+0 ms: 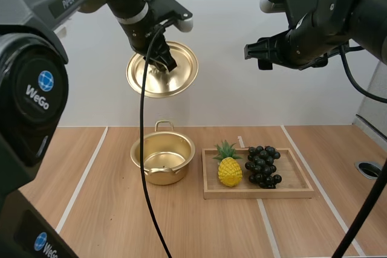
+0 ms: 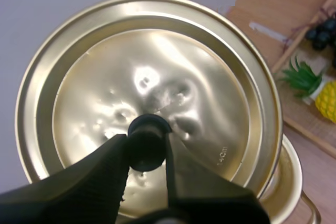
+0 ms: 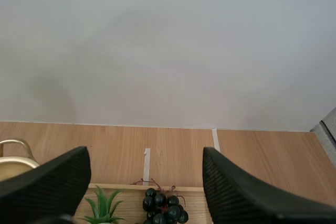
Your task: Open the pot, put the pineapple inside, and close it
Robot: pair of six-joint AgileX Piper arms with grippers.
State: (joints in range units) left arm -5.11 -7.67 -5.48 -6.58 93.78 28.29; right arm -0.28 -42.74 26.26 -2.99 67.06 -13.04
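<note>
Left tool [image 2: 146, 150] grips the lid [image 2: 157, 66] by its knob [image 2: 147, 135]; right tool [image 3: 147, 177] gapes above the grapes [image 3: 164, 205].

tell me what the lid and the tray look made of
Lid: likely thin metal with a polished gold-toned finish; it mirrors light and shows small dents. Tray: seemingly pale wood, matte; light wood colour, no glare.
</note>
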